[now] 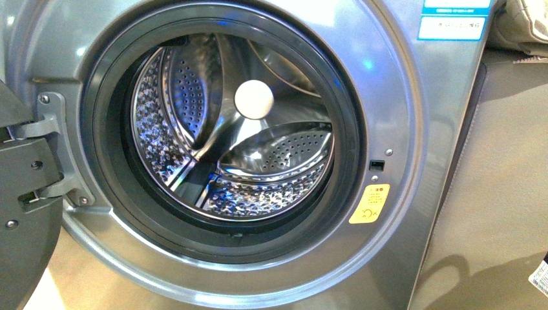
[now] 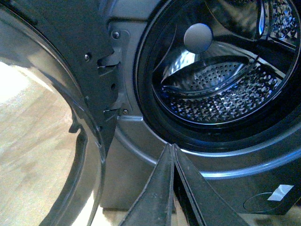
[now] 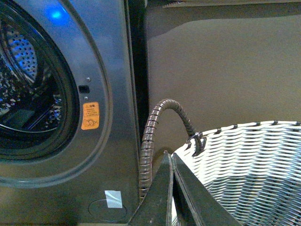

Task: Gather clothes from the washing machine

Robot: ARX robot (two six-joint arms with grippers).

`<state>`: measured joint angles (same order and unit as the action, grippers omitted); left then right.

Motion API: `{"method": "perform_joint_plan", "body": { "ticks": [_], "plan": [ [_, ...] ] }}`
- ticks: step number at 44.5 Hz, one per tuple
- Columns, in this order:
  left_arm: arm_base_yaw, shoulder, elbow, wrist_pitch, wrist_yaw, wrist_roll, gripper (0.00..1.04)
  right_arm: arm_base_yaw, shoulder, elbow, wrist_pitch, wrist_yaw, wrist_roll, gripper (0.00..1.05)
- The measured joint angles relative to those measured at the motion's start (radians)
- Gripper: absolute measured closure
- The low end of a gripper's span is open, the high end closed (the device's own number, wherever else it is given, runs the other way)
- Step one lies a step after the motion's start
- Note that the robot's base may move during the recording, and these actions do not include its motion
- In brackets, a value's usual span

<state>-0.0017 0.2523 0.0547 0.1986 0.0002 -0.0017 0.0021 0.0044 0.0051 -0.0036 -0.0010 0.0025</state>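
I see the washing machine [image 1: 413, 213] with its door [image 2: 70, 61] swung wide and the drum [image 1: 239, 135] bare; no clothes show anywhere, so I judge collection nearly finished. The basket [image 3: 244, 169] sits beside it. Left gripper [image 2: 172, 147] and right gripper [image 3: 169, 154] are both closed, empty; next I'd check the basket

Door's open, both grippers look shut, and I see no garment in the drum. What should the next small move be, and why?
Probably nothing more at the drum: it shows only bare perforated steel, with no clothes visible in any view. Both the left gripper and the right gripper are shut and empty. I'd ease the right gripper toward the basket to look inside, since its contents are hidden.
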Motion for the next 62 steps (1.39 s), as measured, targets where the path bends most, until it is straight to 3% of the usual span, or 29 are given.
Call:
{"method": "perform_joint_plan", "body": {
  "ticks": [14,21,38,43,51,60,62],
  "plan": [
    [0.0,-0.076,-0.046,-0.026,0.001,0.0,1.01,0.0,0.0,0.0,0.0,0.0,0.0,1.02],
    [0.0,-0.217,-0.046,-0.192,0.0,0.0,1.01,0.0,0.0,0.0,0.0,0.001,0.0,1.02],
    [0.0,-0.249,-0.045,-0.198,0.0,0.0,1.01,0.0,0.0,0.0,0.0,0.0,0.0,1.02],
    [0.0,-0.249,-0.045,-0.198,0.0,0.0,0.84,0.0,0.0,0.0,0.0,0.0,-0.002,1.01],
    [0.0,-0.249,-0.045,-0.198,0.0,-0.001,0.55,0.0,0.0,0.0,0.0,0.0,-0.001,0.73],
    [0.0,-0.249,-0.045,-0.198,0.0,-0.001,0.08,0.0,0.0,0.0,0.0,0.0,-0.001,0.27],
    [0.0,-0.249,-0.045,-0.198,0.0,0.0,0.05,0.0,0.0,0.0,0.0,0.0,-0.001,0.17]
  ]
}}
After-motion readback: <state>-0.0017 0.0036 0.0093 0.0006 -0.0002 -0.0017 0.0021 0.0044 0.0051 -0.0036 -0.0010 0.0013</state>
